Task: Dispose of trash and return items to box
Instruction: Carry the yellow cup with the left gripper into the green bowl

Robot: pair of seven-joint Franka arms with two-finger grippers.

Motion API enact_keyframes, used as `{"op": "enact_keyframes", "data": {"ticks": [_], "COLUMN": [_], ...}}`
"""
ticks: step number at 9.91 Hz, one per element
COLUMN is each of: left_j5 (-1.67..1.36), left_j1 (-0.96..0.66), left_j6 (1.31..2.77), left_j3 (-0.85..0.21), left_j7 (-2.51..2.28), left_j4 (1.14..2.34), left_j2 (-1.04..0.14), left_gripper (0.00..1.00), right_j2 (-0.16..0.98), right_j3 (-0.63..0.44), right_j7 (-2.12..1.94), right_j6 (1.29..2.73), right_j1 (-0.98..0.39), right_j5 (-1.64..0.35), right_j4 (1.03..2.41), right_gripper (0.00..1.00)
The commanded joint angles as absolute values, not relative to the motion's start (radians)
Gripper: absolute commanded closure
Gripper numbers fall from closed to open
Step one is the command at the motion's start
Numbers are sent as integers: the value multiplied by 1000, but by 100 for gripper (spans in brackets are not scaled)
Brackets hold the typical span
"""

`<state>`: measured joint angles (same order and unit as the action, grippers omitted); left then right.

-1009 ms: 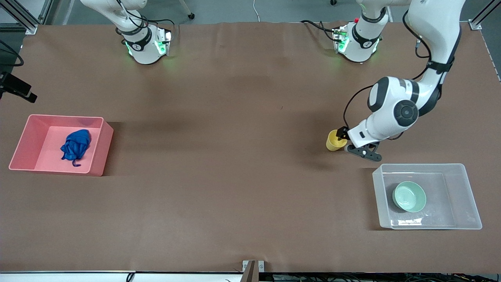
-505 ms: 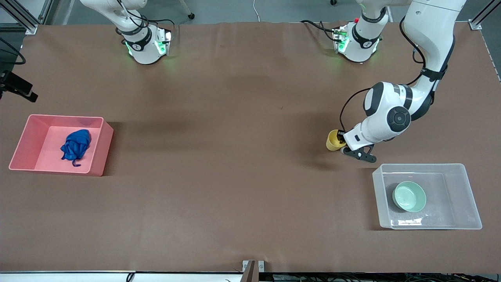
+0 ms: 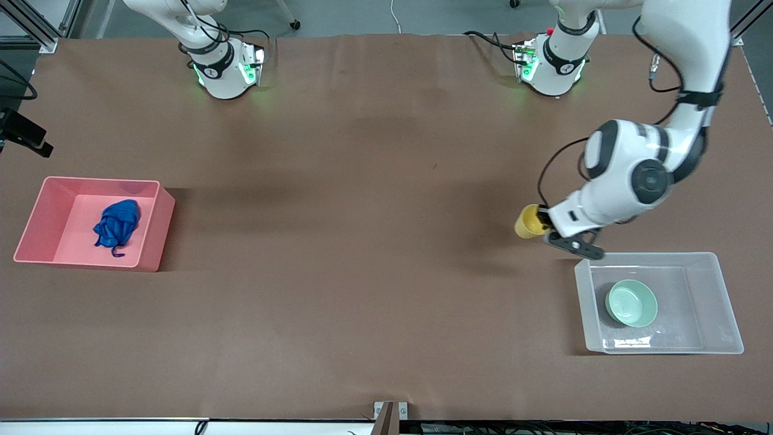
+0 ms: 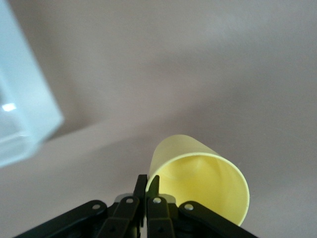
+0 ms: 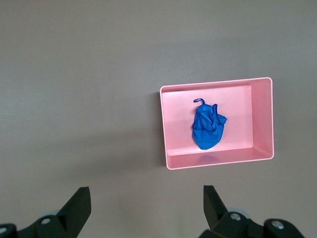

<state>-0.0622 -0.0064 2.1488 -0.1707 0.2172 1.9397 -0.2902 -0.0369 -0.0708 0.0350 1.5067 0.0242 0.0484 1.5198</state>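
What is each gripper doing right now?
Left gripper: shut on the cup, over the table beside the box.
Right gripper: open, holding nothing, waiting.

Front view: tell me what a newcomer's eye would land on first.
The left gripper grips the tilted yellow cup by its rim, over the table beside the clear box, which holds the green bowl. At the right arm's end of the table, the blue cloth lies in the pink bin. The right gripper hangs open high over the table.
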Motion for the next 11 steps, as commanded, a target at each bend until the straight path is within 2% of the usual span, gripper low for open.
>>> {"op": "enact_keyframes", "data": {"ticks": [1,3,5,8,11], "left_j5": [-55,-55,-55,-58,-63], "left_j1": [-3,-3,-3,6,14], "left_j6": [2102,2102,2102,2103,2144], "left_j3": [-85,18,107,164,167], "left_j7": [320,322,324,325,322], "left_j4": [1794,1654,1539,1459,1447], "left_j2": [-359,-408,-507,-629,-693], "left_gripper": [100,100,100,99,97], "right_j2": [-32,-32,-32,-32,-32], "right_j3": [-71,-71,-71,-72,-71], "right_j7": [43,43,43,45,46], "right_j6": [1493,1493,1490,1488,1488], "right_j1": [14,15,15,17,17], "right_j5": [61,61,61,61,60], "right_j4": [1503,1505,1505,1505,1506], "right_gripper": [0,0,0,0,0]}}
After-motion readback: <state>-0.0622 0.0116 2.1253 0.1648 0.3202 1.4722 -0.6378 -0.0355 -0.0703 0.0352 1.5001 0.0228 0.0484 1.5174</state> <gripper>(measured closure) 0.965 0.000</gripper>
